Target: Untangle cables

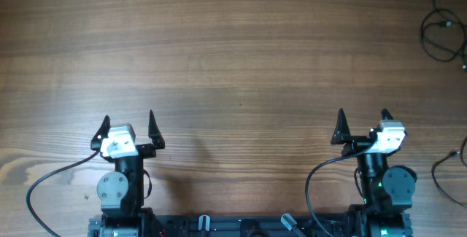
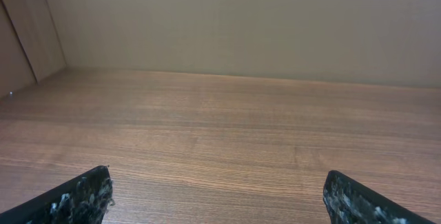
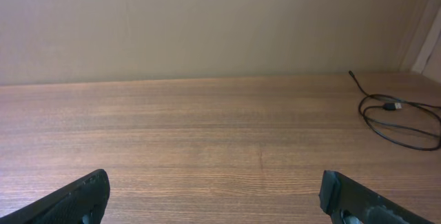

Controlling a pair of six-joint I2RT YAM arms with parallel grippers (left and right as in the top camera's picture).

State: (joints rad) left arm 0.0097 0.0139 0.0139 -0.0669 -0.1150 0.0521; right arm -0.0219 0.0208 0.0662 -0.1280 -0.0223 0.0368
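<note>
The cables (image 1: 446, 24) lie looped on the table (image 1: 233, 47) well beyond and right of the right gripper (image 1: 363, 122), spread wide like the left gripper (image 1: 128, 124), both holding nothing.

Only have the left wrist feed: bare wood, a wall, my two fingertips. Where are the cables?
Observer: Overhead shows a loose loop of thin black cable at the far right corner of the table, outside your frame.
Operator: Is either arm on it?
Observer: No. The right arm's fingers stand open near the front edge with nothing between them, well apart from that loop.
Operator: Any plug end visible?
Observer: The right wrist view shows a small silvery plug lying within the loop.
</note>
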